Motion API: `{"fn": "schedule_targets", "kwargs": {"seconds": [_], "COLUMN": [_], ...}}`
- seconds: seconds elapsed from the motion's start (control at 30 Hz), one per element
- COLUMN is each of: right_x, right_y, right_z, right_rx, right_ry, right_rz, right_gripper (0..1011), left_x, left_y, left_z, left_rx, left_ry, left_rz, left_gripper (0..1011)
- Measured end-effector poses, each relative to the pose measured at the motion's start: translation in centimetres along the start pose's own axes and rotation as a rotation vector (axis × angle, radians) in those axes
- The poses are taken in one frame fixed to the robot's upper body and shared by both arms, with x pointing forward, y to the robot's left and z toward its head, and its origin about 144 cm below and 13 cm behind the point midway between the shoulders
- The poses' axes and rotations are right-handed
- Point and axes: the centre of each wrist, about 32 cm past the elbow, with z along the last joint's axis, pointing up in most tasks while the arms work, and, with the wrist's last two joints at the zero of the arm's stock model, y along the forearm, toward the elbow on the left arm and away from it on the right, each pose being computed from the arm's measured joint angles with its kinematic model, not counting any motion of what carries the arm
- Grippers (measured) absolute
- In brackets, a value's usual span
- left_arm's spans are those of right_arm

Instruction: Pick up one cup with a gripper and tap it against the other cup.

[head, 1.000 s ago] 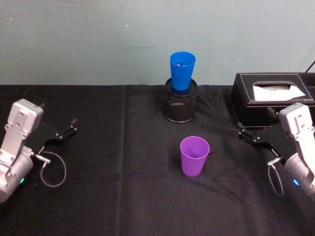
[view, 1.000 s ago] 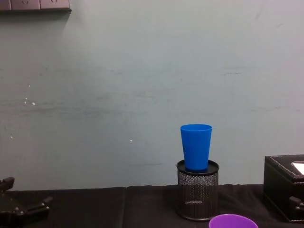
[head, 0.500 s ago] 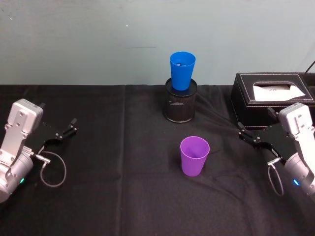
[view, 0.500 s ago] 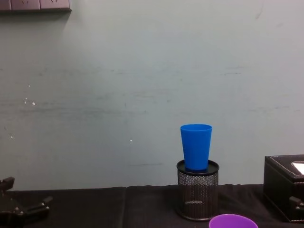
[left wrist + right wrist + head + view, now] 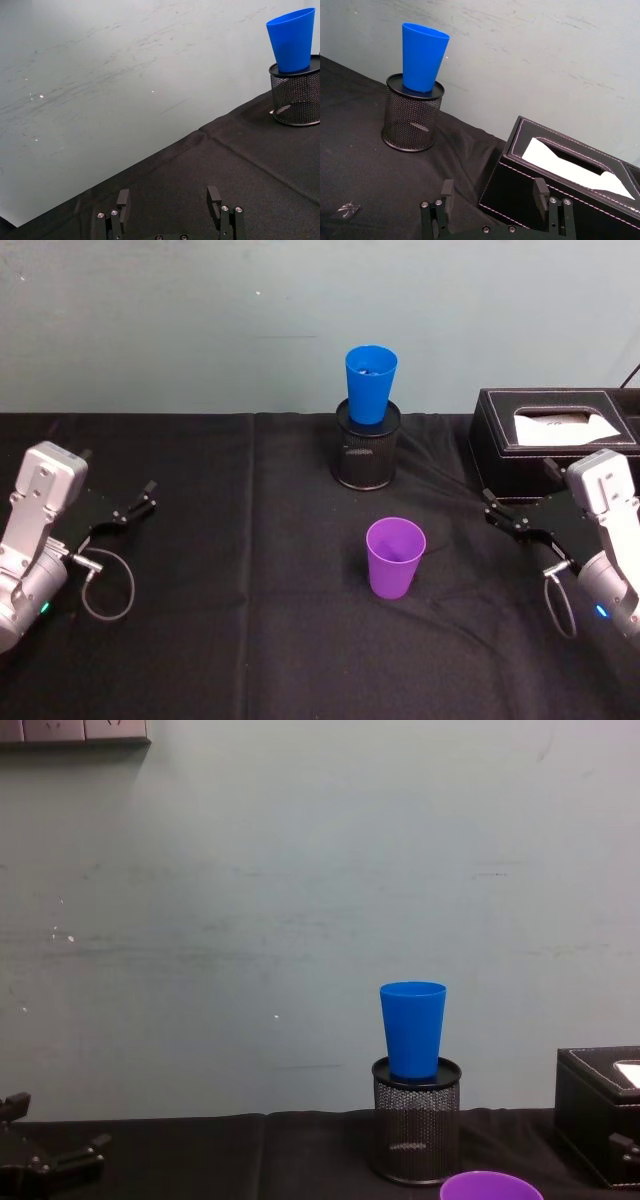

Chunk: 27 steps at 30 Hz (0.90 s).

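Black cloth over the desk [image 5: 250, 640], plain pale wall [image 5: 150, 320] behind it. I'll use the black mesh pen holder [image 5: 367, 455] at the back of the desk as the reference point.

The purple cup [image 5: 395, 557] stands upright on the cloth, mouth up, in front of the pen holder and a touch to its right, with clear cloth between the two. Nothing is touching it. In the chest view only its rim pokes up at the bottom edge.

The blue cup [image 5: 370, 383] sits upright on the flat, closed top of the upturned pen holder, with its whole body above it.

The left gripper [image 5: 137, 502] is well off to the left of the pen holder and nearer the robot, low over the cloth. Its fingers [image 5: 122, 199] are spread wide with nothing between them.

The right gripper [image 5: 494, 508] is off to the right of the pen holder, also nearer the robot. Its fingers [image 5: 447, 189] are wide apart too and hold nothing.

A black tissue box [image 5: 500, 440] sits right of the pen holder, with a white sheet showing in its slot.
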Motion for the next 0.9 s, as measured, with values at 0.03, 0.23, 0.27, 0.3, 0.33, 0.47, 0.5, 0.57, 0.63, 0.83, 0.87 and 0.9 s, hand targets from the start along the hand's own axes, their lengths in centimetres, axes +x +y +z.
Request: {"fn": "schedule_targets", "kwargs": {"seconds": [0.03, 0.23, 0.27, 0.3, 0.33, 0.47, 0.5, 0.57, 0.63, 0.83, 0.87, 0.9], "right_x": [0.0, 0.0, 0.0, 0.0, 0.0, 0.0, 0.0, 0.0, 0.0, 0.0, 0.0, 0.11], "right_y": [0.0, 0.0, 0.0, 0.0, 0.0, 0.0, 0.0, 0.0, 0.0, 0.0, 0.0, -0.04], "right_z": [0.0, 0.0, 0.0, 0.0, 0.0, 0.0, 0.0, 0.0, 0.0, 0.0, 0.0, 0.07], "right_rx": [0.0, 0.0, 0.0, 0.0, 0.0, 0.0, 0.0, 0.0, 0.0, 0.0, 0.0, 0.012], "right_ry": [0.0, 0.0, 0.0, 0.0, 0.0, 0.0, 0.0, 0.0, 0.0, 0.0, 0.0, 0.009], "right_rz": [0.0, 0.0, 0.0, 0.0, 0.0, 0.0, 0.0, 0.0, 0.0, 0.0, 0.0, 0.003], "right_gripper": [1003, 1003, 1003, 1002, 1003, 1003, 1003, 1003, 1003, 1003, 1003, 1003], "left_x": [0.0, 0.0, 0.0, 0.0, 0.0, 0.0, 0.0, 0.0, 0.0, 0.0, 0.0, 0.0], "left_y": [0.0, 0.0, 0.0, 0.0, 0.0, 0.0, 0.0, 0.0, 0.0, 0.0, 0.0, 0.0], "left_z": [0.0, 0.0, 0.0, 0.0, 0.0, 0.0, 0.0, 0.0, 0.0, 0.0, 0.0, 0.0], "left_rx": [0.0, 0.0, 0.0, 0.0, 0.0, 0.0, 0.0, 0.0, 0.0, 0.0, 0.0, 0.0], "left_ry": [0.0, 0.0, 0.0, 0.0, 0.0, 0.0, 0.0, 0.0, 0.0, 0.0, 0.0, 0.0], "left_rz": [0.0, 0.0, 0.0, 0.0, 0.0, 0.0, 0.0, 0.0, 0.0, 0.0, 0.0, 0.0], "left_gripper": [1000, 1000, 1000, 1000, 1000, 1000, 1000, 1000, 1000, 1000, 1000, 1000]}}
